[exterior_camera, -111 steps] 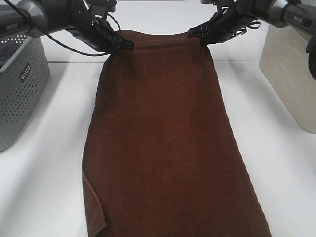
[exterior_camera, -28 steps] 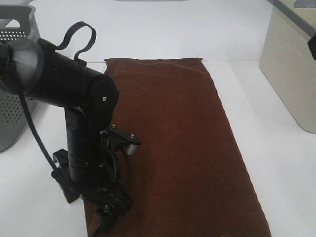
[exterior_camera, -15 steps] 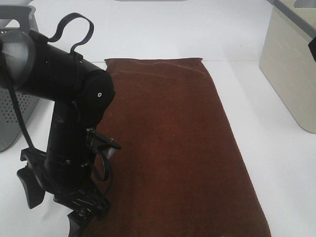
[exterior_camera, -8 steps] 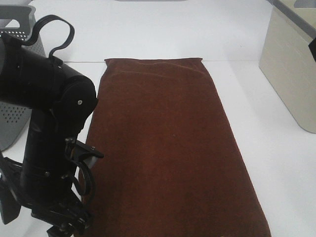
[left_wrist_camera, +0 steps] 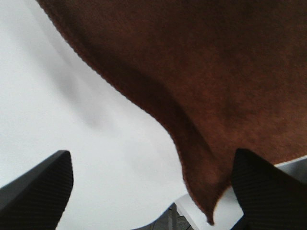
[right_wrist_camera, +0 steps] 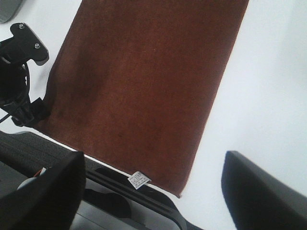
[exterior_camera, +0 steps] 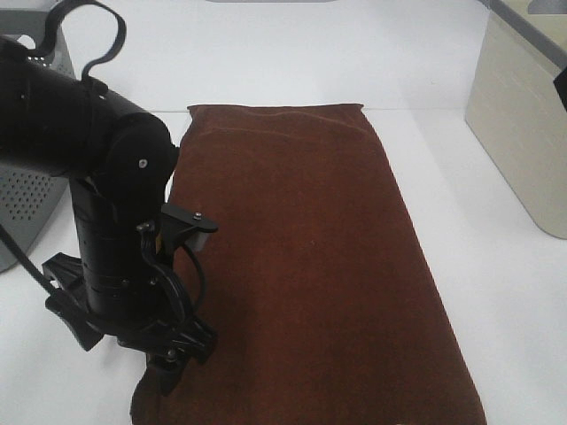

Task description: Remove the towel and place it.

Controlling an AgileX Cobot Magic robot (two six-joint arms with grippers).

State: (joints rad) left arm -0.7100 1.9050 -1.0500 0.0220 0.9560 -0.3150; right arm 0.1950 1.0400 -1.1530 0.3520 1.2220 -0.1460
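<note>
My desk (exterior_camera: pixel 292 53) is plain white and runs from the near edge to the far side. At my far left stands a grey perforated basket (exterior_camera: pixel 31 190), its mesh wall facing the middle. At my far right stands a beige bin (exterior_camera: pixel 518 133) with a grey rim, well apart from the basket.

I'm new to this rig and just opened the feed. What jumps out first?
A big reddish-brown towel lies flat down the middle of the white table. The bulky black left arm looms over its near left corner, its gripper open at the hem. Bins flank it: grey left, beige right.
</note>
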